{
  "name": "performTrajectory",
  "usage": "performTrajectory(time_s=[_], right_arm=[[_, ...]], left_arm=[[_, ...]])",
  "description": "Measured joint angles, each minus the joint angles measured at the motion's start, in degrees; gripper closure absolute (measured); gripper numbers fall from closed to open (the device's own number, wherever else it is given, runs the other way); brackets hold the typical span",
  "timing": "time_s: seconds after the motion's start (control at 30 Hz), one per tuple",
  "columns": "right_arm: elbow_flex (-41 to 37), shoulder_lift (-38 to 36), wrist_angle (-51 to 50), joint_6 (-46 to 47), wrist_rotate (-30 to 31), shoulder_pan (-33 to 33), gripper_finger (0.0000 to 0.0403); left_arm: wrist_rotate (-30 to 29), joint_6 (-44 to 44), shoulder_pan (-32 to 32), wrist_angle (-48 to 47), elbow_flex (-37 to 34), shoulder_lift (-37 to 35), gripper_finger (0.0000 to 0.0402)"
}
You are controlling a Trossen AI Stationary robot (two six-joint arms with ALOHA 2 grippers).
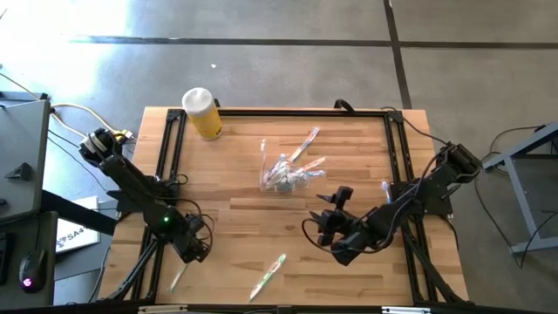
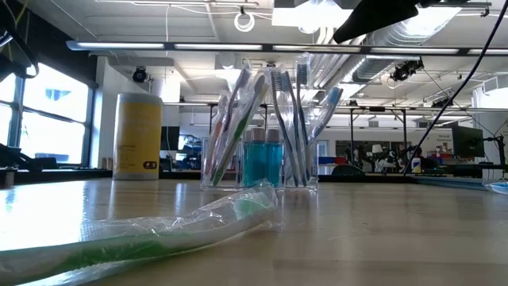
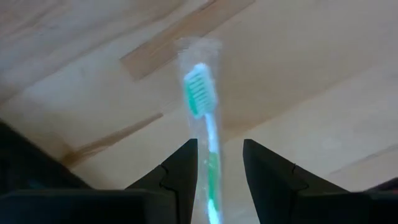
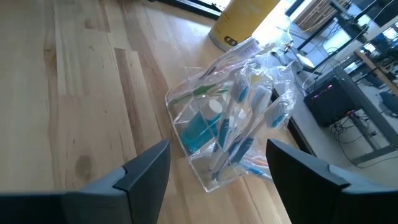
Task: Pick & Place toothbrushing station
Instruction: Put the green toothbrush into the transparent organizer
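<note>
Toothbrush [image 3: 205, 124] lies between the left jaws, grip unclear; right jaws apart near container [image 4: 217, 134].

Green-and-white wrapped toothbrush [image 3: 202, 118], clear container [image 4: 214, 134] with teal-ended tubes [image 2: 263, 163], yellow bottle [image 1: 203, 114].

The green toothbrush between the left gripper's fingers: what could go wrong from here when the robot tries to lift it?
1. The green toothbrush lies in a slick clear wrapper, and the left gripper straddles it with gaps at both sides, so it may slip or twist on closing.
2. The clear container is crowded with leaning brushes, so inserting one more could tip it.
3. The right gripper hangs open near that container and might nudge it.
</note>
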Motion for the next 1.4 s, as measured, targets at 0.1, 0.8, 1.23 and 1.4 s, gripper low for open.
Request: performTrajectory(time_s=[0.1, 0.8, 1.23, 1.4], right_arm=[[0.0, 0.0, 0.0, 0.0, -1.3, -0.3, 0.0147], [0.0, 0.0, 0.0, 0.0, -2.8, -0.5, 0.0147], [0.0, 0.0, 0.0, 0.3, -3.3, -0.4, 0.0147], [0.0, 0.0, -0.1, 0.4, -3.8, -0.4, 0.0147]], left_arm=[[0.5, -0.4, 0.0, -0.7, 0.0, 0.3, 0.0277], [4.3, 1.8, 0.0, 2.9, 0.2, 13.4, 0.0277], [1.7, 7.3, 0.0, 1.3, -1.0, 13.6, 0.0389], [0.0, 9.0, 0.0, 1.6, -1.0, 13.6, 0.0394]])
